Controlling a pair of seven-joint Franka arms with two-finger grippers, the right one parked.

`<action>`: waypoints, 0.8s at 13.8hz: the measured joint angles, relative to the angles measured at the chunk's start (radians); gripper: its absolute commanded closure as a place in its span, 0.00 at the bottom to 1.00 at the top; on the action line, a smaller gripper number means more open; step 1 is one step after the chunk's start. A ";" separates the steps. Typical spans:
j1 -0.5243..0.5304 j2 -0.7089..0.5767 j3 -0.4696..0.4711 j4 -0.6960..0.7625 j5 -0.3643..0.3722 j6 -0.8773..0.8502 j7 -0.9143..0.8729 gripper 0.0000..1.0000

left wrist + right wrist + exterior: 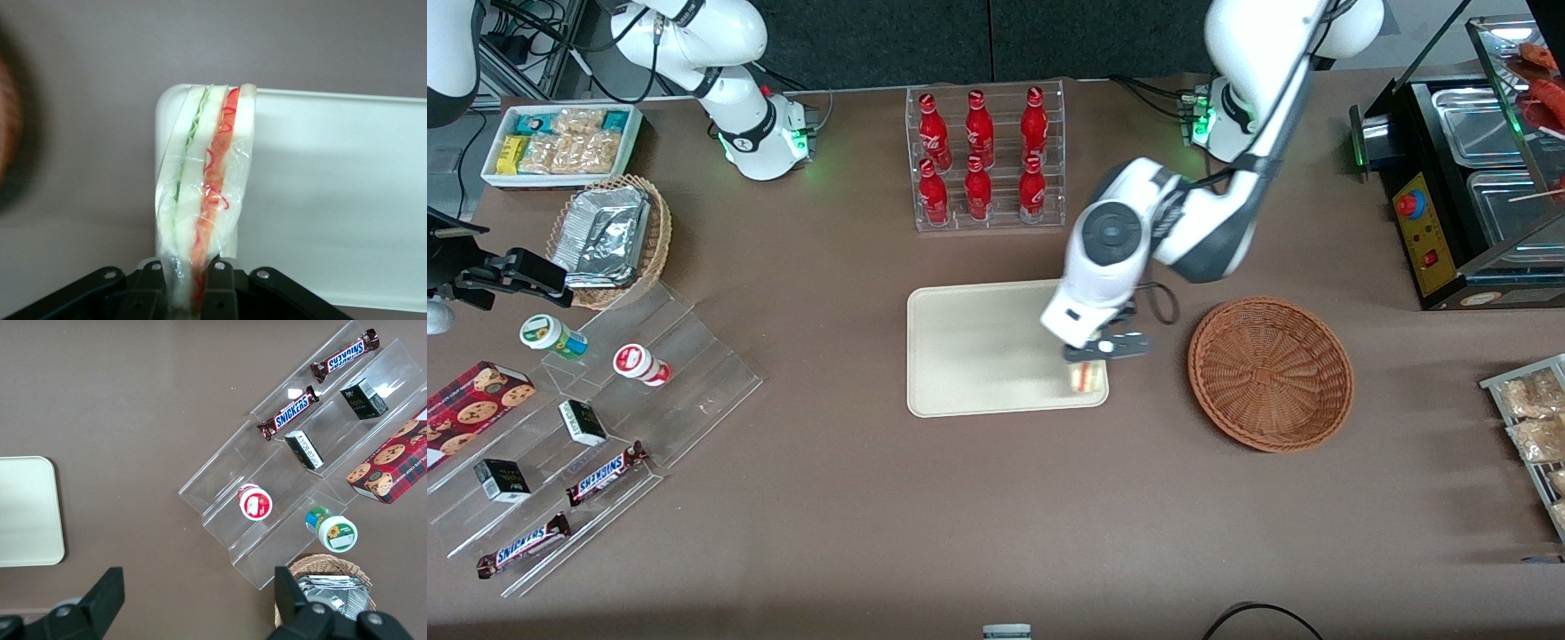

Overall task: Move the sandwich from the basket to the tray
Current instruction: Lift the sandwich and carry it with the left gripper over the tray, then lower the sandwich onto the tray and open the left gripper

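Note:
My left gripper (1089, 360) is shut on the sandwich (1083, 377), a plastic-wrapped wedge of white bread with green and orange-red filling. It holds the sandwich over the corner of the cream tray (969, 347) that lies nearest the basket and the front camera. In the left wrist view the sandwich (207, 187) sticks out from between the black fingers (219, 287), over the tray's corner (333, 200). The reddish-brown wicker basket (1270, 372) stands empty beside the tray, toward the working arm's end of the table.
A clear rack of red bottles (983, 156) stands farther from the front camera than the tray. A food warmer (1467, 178) and a rack of snack bags (1534, 427) are at the working arm's end. Acrylic steps with snacks (578, 427) and a tan basket with foil (609, 236) lie toward the parked arm's end.

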 measured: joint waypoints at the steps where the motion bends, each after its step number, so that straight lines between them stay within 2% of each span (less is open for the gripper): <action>1: -0.021 0.038 0.000 0.033 -0.001 0.001 -0.015 1.00; 5: -0.092 0.167 -0.001 0.143 -0.005 0.028 -0.078 1.00; 10: -0.138 0.244 0.000 0.177 -0.005 0.052 -0.094 1.00; 11: -0.141 0.252 0.000 0.177 -0.005 0.053 -0.094 0.85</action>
